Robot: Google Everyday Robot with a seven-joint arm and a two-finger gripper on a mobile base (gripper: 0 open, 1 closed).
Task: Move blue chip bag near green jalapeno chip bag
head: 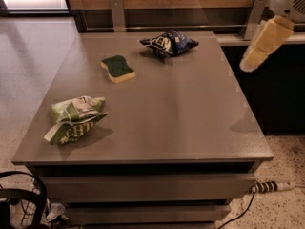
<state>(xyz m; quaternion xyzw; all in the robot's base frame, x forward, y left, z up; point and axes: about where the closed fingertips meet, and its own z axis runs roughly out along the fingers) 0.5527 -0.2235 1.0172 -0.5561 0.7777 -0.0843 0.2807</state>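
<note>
The blue chip bag [167, 43] lies wrinkled at the far middle of the grey table [190, 123]. The green jalapeno chip bag [74, 118] lies near the table's front left corner, far from the blue bag. My gripper [257, 51] hangs in the air at the upper right, beyond the table's right edge. It is to the right of the blue bag and above table height, touching nothing.
A dark green and yellow sponge [117, 68] lies between the two bags, toward the far left. A wooden wall panel with metal brackets [116, 11] runs behind the table. Cables [267, 187] and black gear [19, 204] lie on the floor in front.
</note>
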